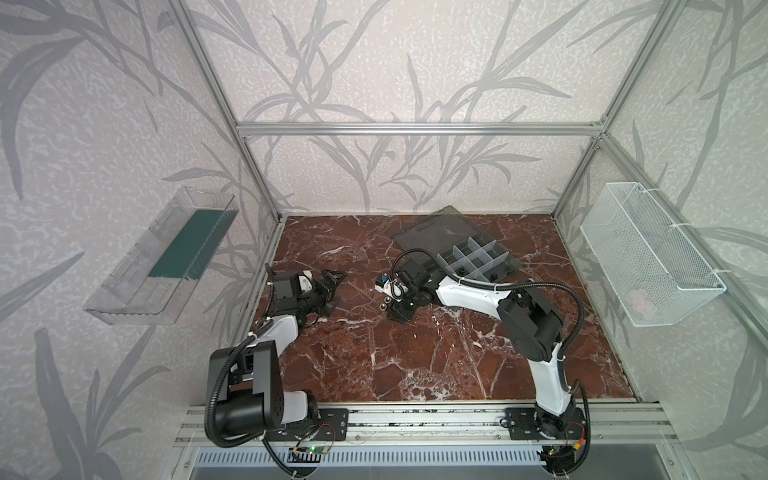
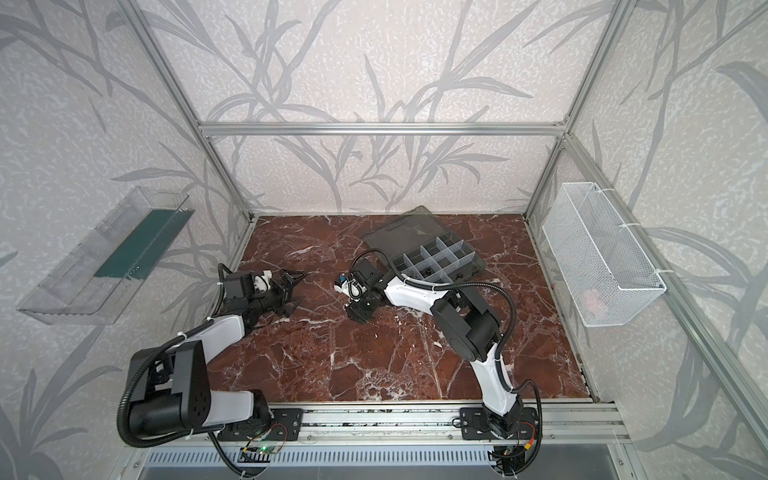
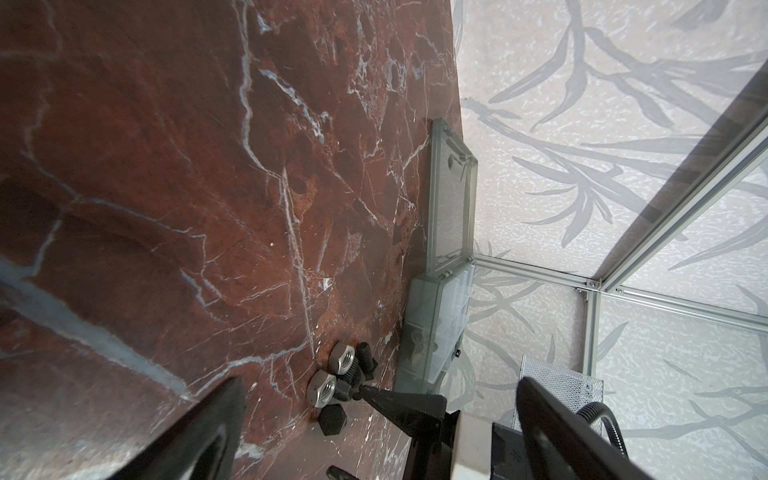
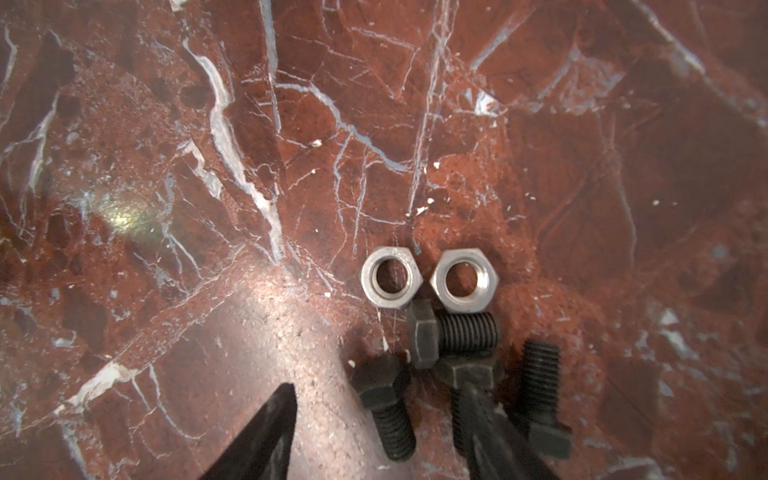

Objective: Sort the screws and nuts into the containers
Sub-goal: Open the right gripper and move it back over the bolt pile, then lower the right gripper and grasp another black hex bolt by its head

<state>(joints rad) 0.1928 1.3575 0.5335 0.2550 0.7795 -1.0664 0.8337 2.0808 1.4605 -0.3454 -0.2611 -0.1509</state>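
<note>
right wrist: nuts (image 4: 390, 276) on red marble tabletop (image 4: 166, 124).

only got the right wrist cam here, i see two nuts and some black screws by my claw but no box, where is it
Observer: The organiser box sits just behind the right claw and a little to its right, as seen in both top views.
Operator: is its lid out of the way
Observer: Yes, the lid is fully open and lies flat on the table, on the far side of the box.
Operator: and the left arm
Observer: The left claw is open and empty, and it hangs well to the left of the right claw.
</note>
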